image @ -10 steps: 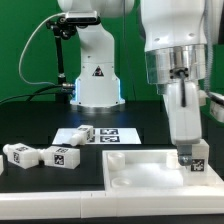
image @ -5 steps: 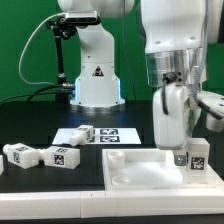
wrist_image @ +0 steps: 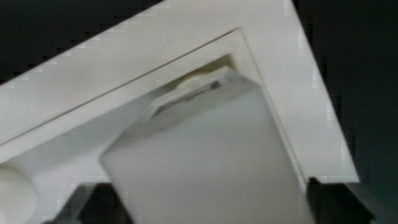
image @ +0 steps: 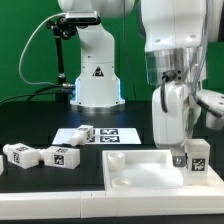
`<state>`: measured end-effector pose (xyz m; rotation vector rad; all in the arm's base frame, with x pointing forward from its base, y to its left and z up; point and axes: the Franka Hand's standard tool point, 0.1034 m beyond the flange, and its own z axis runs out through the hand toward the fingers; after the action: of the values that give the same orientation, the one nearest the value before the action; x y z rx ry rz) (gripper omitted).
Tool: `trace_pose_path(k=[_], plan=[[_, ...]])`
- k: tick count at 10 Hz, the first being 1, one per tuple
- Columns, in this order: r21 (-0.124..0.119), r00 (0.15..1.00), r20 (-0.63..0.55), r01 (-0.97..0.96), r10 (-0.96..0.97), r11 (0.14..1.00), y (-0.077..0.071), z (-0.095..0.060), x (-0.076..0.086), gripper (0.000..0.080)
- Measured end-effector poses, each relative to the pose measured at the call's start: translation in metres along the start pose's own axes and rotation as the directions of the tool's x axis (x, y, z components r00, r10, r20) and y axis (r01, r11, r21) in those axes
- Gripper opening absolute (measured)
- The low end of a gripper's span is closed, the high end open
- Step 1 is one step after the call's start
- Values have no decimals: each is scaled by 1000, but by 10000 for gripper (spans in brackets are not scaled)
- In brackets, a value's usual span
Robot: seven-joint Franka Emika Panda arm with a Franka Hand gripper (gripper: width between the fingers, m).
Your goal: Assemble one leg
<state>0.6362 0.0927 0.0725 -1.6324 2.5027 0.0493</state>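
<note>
My gripper (image: 190, 158) is opening around the leg (image: 198, 155), a small white block with a black-and-white tag, standing upright at the far corner of the large flat white square piece (image: 140, 168) on the exterior view's right. In the wrist view the leg (wrist_image: 199, 150) fills the space between my dark fingers (wrist_image: 71, 205), and its end meets the raised rim corner of the square piece (wrist_image: 267, 50). The gripper (wrist_image: 210, 212) is loosening its hold on the leg.
Two more tagged legs (image: 20, 153) (image: 60, 156) lie on the black table at the exterior view's left. Another leg (image: 80, 134) lies on the marker board (image: 112, 133) behind the square piece. The arm's white base (image: 97, 75) stands at the back.
The hand has turned about its upright axis over the same corner, with the leg still in it. In the last half second almost nothing has moved.
</note>
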Motion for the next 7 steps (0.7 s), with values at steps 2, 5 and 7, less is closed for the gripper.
trace_pose_path(k=[2, 5, 7], plan=[[60, 986, 16, 166, -167, 984, -6, -28, 0, 637], [47, 913, 11, 408, -409, 912, 12, -12, -28, 647], [44, 851, -2, 525, -525, 850, 11, -9, -28, 649]])
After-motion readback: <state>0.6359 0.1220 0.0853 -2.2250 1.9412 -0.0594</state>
